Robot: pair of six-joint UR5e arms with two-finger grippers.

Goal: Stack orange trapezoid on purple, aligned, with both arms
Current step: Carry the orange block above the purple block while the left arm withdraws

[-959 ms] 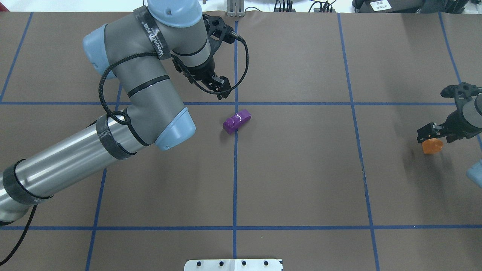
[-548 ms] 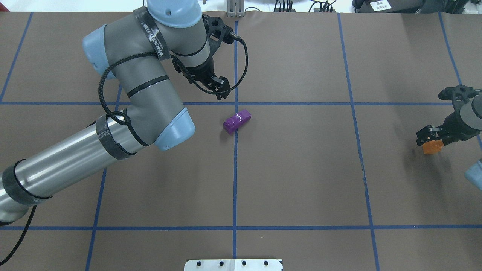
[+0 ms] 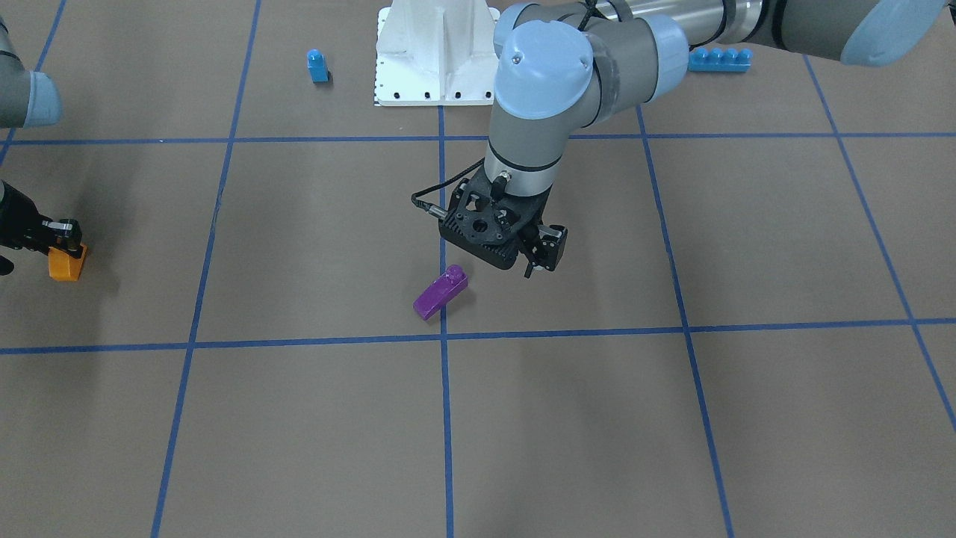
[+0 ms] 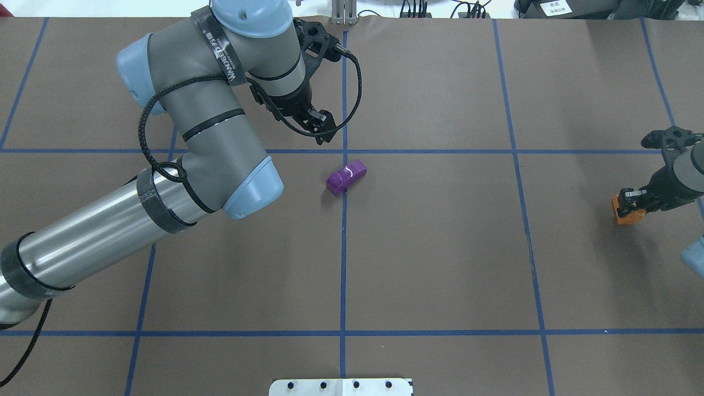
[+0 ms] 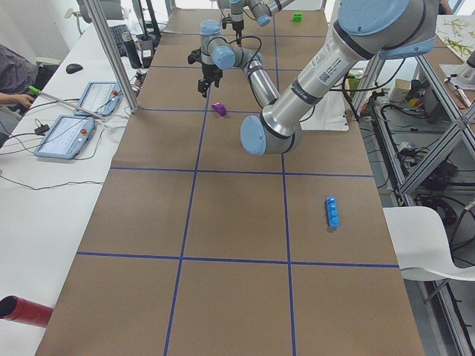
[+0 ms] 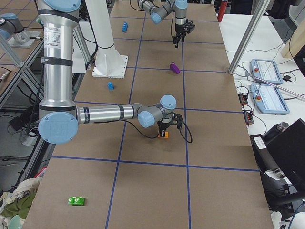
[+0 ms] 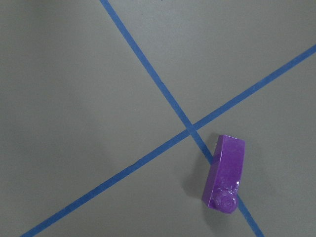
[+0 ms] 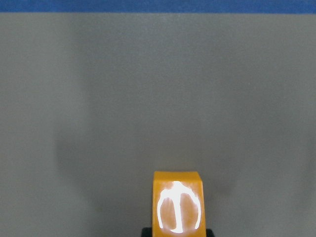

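Observation:
The purple block (image 4: 346,177) lies on its own at the table's middle, on a blue tape crossing; it also shows in the front view (image 3: 441,291) and the left wrist view (image 7: 225,170). My left gripper (image 4: 324,125) hovers beyond it, apart from it, fingers wide open and empty. The orange trapezoid (image 4: 627,215) sits at the table's right edge, stud up, and fills the bottom of the right wrist view (image 8: 177,202). My right gripper (image 4: 628,206) is down over it, fingers closed on its sides; in the front view the gripper (image 3: 61,237) sits above the block (image 3: 66,264).
A small blue single-stud block (image 3: 317,65) and a long blue brick (image 3: 718,60) lie near the white robot base (image 3: 437,52). A green block (image 6: 76,201) lies far toward the right end. Blue tape lines grid the brown table.
My right gripper has come down over the orange trapezoid and narrowed onto it; the block stayed in about the same place. My left arm drifted a little up and left. The purple block has not moved.

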